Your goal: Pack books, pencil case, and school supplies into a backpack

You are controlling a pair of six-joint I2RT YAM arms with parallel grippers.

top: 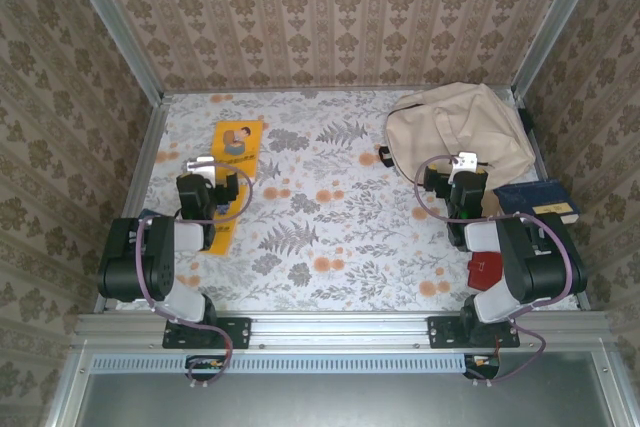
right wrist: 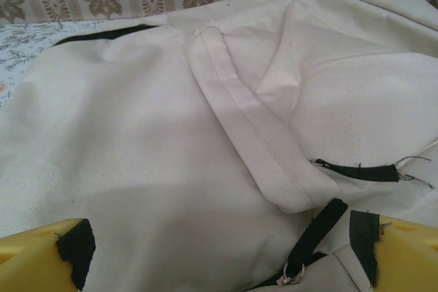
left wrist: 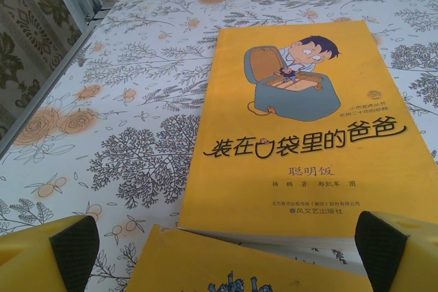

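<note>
Note left gripper [left wrist: 226, 256] wide open just above yellow book [left wrist: 301, 135], flat on tabletop [left wrist: 137, 66] at left; read cover as "装在口袋里的爸爸", "聪明饭". Note right gripper [right wrist: 220, 245] wide open, close over backpack [right wrist: 171, 135] at far right. Find navy book [top: 535, 199] just beside backpack.

Damask-patterned walls [top: 330, 17], floral tablecloth [top: 330, 227], aluminium front rail [top: 340, 330], soft light

Black-and-white left arm [top: 150, 259] and right arm [top: 525, 262], purple cables [top: 421, 197], yellow black-padded pincer fingers [left wrist: 27, 259].
</note>
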